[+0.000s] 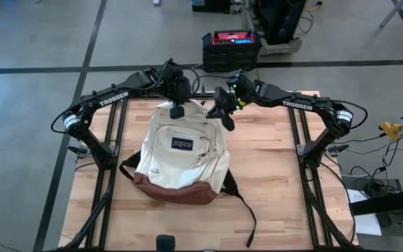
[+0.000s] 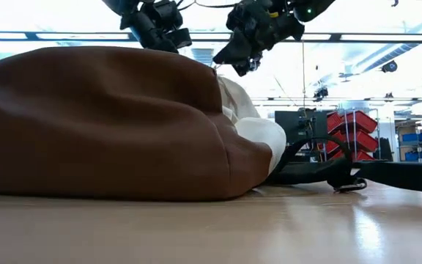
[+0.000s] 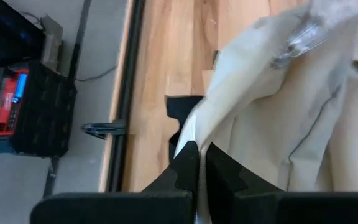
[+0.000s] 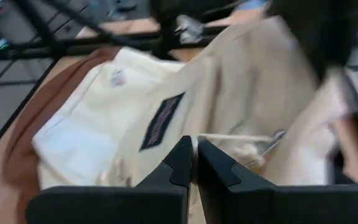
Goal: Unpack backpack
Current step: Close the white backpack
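Note:
The cream-white backpack [image 1: 180,157] lies flat on the table, its brown base [image 2: 101,125] toward the near edge and its front pocket with the dark logo patch [image 4: 160,121] facing up. My left gripper [image 1: 177,108] is at the backpack's top end, shut on cream fabric [image 3: 278,106]. My right gripper [image 1: 227,120] hovers at the top right corner, shut on a pale zip-pull cord. In the low view both grippers [image 2: 168,40] [image 2: 237,62] hang above the backpack's far end. My left gripper pinches an edge of the cream fabric [image 3: 199,127] at the backpack's top end between its two fingers, slanting down from the far left. The fabric rises from the bag to the fingers; one layer or several, I cannot tell. My right gripper pinches the free end of a pale cord [image 4: 225,137] between its two fingers, slanting down from the far right. The cord runs almost straight from the fingers to a metal zip slider [image 4: 273,142] on the backpack's top.
Black straps [image 1: 240,203] trail from the backpack toward the near right and lie on the wood [image 2: 321,165]. Bare wooden tabletop [image 1: 271,168] shows to the backpack's right. A black and red box [image 1: 231,45] stands on the floor beyond the far edge.

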Robot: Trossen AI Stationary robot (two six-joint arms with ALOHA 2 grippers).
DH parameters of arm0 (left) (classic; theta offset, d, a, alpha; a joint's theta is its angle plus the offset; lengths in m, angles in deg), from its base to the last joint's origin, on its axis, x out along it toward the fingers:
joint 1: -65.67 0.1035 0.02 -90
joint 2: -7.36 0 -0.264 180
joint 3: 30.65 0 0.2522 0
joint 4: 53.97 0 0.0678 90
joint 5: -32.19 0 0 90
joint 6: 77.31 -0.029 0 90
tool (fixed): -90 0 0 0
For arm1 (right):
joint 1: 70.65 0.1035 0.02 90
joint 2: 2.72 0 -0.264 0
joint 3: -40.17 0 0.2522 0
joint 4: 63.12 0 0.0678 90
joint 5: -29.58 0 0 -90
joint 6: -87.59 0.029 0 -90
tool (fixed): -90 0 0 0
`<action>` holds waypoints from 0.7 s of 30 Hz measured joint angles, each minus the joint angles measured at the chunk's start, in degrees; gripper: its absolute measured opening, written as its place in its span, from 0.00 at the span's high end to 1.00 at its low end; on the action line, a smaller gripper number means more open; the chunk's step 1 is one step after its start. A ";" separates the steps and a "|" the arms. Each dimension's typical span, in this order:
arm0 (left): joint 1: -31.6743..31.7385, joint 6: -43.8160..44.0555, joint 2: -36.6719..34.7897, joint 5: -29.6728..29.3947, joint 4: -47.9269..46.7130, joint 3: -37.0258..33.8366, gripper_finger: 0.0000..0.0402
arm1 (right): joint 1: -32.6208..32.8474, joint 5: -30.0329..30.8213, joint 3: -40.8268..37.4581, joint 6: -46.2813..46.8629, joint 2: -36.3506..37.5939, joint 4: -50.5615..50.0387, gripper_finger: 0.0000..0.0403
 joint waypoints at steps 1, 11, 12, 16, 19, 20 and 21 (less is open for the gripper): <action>0.32 -0.40 0.00 0.01 0.32 0.00 1.00 | 0.04 -0.16 0.00 -1.31 0.00 -1.55 1.00; 2.34 -3.74 -0.29 -0.71 2.32 0.63 1.00 | 0.02 -4.84 -0.09 -13.83 1.27 -20.10 1.00; 2.37 -4.07 -0.49 -0.67 2.35 1.00 1.00 | 0.02 -5.38 -0.09 -14.97 2.02 -21.57 1.00; 2.61 -4.12 -1.68 -0.86 2.73 3.41 1.00 | 0.09 -6.89 -0.19 -17.45 5.49 -26.21 1.00; 3.04 -1.41 -2.63 -1.36 5.65 5.49 1.00 | 0.94 -7.11 -1.68 -16.98 8.54 -25.17 1.00; 3.35 -0.08 -2.91 -1.48 7.09 6.20 1.00 | 1.48 -7.29 -2.51 -16.65 9.55 -24.13 1.00; 3.67 1.10 -3.29 -1.53 8.58 6.87 1.00 | 1.97 -7.39 -3.46 -16.19 10.36 -22.86 1.00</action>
